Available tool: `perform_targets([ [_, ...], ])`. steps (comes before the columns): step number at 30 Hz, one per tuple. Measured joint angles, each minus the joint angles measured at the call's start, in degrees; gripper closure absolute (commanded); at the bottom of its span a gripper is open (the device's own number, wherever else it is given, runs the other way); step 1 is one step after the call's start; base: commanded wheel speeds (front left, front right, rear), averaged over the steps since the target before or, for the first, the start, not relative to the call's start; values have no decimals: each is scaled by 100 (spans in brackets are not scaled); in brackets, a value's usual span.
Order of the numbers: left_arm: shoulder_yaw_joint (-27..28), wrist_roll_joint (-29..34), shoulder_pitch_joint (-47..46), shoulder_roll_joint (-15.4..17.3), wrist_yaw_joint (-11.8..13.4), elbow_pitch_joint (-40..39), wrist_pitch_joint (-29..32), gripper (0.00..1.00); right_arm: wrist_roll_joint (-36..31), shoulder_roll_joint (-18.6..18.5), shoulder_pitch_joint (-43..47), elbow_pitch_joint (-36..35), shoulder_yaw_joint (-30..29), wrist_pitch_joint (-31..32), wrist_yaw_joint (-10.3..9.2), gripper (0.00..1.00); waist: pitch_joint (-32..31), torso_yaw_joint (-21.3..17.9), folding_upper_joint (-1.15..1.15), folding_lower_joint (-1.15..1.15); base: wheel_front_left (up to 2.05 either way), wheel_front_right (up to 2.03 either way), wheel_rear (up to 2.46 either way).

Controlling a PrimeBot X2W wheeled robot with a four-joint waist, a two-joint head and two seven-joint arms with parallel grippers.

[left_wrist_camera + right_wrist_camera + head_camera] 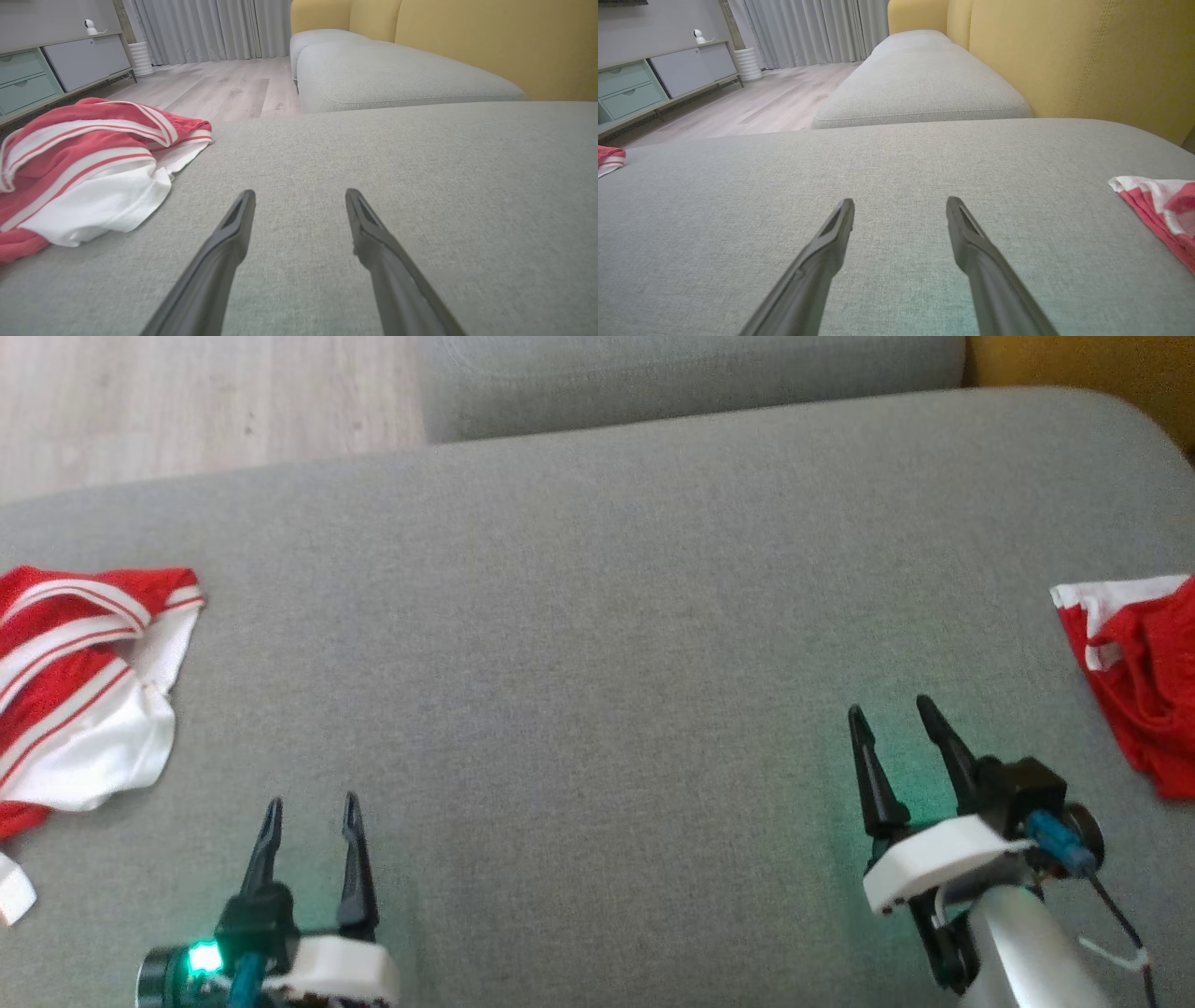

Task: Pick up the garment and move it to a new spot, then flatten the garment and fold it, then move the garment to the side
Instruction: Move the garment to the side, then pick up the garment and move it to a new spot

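Observation:
A crumpled red garment with white stripes and a white panel [84, 691] lies at the left edge of the grey sofa cushion [597, 616]; the left wrist view has it [88, 172] to the left of my fingers. A second red-and-white garment [1144, 681] is bunched at the cushion's right edge, also seen in the right wrist view [1162, 205]. My left gripper [312, 801] hovers open and empty near the front, right of the striped garment [300, 192]. My right gripper [889, 706] is open and empty, left of the second garment [901, 199].
Between the two garments the cushion is bare grey fabric. Another grey seat cushion [691, 373] adjoins at the back, with a yellow backrest [1087, 56] to the right. Wood floor [187, 401] lies beyond the far left edge, with a low cabinet [46, 70] across the room.

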Motion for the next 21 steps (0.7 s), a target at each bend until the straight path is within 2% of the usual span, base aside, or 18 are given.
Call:
perform_targets([
  [9, 56, 1, 413, -4, -67, 1, 0, 0, 98, 5, 332, -13, 29, 0, 0, 0, -396, 139, 0, 0, 0, 0, 0],
  [17, 44, 1, 466, -9, -112, -11, 0, 0, 98, 7, 379, -25, 42, 0, 0, 0, -385, 267, 0, 1, 0, 0, 0],
  [21, -44, -83, 443, -12, -105, -8, 0, 0, 187, 5, 379, -27, 264, 0, 0, 0, -327, 500, 0, 1, 0, 0, 0],
])
